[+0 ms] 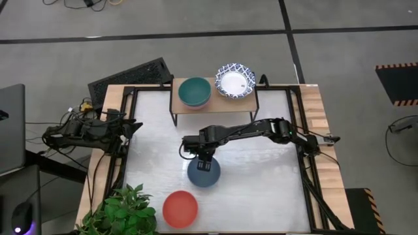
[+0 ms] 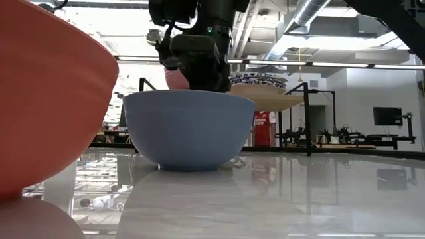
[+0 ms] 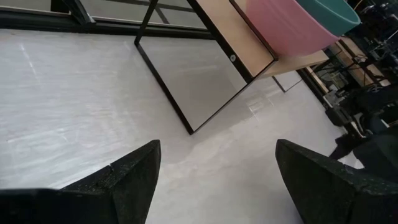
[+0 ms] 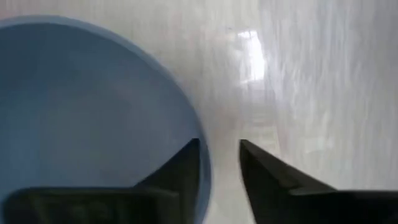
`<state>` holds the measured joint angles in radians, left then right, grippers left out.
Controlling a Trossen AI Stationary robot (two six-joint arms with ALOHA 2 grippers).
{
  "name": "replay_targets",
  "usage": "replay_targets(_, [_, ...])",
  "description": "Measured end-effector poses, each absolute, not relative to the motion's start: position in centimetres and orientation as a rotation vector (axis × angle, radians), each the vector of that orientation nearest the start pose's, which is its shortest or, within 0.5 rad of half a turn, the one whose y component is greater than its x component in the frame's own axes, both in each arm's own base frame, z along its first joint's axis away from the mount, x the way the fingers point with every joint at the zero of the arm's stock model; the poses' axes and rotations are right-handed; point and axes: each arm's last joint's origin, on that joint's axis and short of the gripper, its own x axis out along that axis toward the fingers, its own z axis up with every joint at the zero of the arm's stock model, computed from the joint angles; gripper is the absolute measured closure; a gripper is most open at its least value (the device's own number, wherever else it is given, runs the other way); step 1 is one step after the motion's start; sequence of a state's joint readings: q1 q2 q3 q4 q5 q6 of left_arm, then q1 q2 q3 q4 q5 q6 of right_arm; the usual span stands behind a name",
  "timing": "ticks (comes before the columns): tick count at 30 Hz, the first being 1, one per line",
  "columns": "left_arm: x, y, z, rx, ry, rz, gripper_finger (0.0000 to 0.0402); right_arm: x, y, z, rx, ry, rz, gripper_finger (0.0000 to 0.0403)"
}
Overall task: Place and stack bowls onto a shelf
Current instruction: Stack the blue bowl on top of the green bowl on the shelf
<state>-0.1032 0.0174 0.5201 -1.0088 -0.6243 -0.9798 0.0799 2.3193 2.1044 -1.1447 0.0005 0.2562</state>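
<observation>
Right gripper [image 4: 219, 163] straddling blue bowl [image 1: 204, 172] rim at table centre, one finger inside, one outside, narrow gap, not clamped yet. I'm reading shelf [image 1: 212, 103] as lying straight beyond bowl, green-on-pink stack [image 1: 194, 92] and patterned bowl [image 1: 235, 81] waiting there. Left gripper [image 3: 214, 180] parking wide apart at left edge, farther off.
</observation>
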Motion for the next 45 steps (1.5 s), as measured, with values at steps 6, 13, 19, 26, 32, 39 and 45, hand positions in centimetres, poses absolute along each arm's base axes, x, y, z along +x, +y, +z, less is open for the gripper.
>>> replay_targets(6, [2.3,1.5,23.5,-0.755,0.189,0.689,0.0100,47.3,4.0,19.0,0.189,1.426,-0.070,0.0377])
replay_targets(13, [2.3,1.4,23.5,-0.753,0.191,0.685,0.0100,46.8,3.8,19.5,0.208,1.454,-0.076,0.0379])
replay_targets(19, [2.3,1.4,23.5,-0.754,0.190,0.686,0.0100,45.4,2.4,22.8,0.218,1.440,-0.108,0.0379])
replay_targets(26, [2.3,1.5,23.5,-0.756,0.184,0.693,0.0100,42.2,-0.2,30.5,0.292,1.269,-0.151,0.0379])
replay_targets(32, [2.3,1.5,23.5,-0.755,0.181,0.699,0.0100,38.4,-3.9,38.4,0.354,0.943,-0.272,0.0379])
replay_targets(39, [2.3,1.5,23.5,-0.757,0.177,0.706,0.0100,35.2,-10.0,44.6,0.430,0.517,-0.421,0.0379])
replay_targets(45, [2.3,1.5,23.5,-0.760,0.173,0.711,0.0100,34.8,-15.5,44.6,0.528,0.391,-0.530,0.0379])
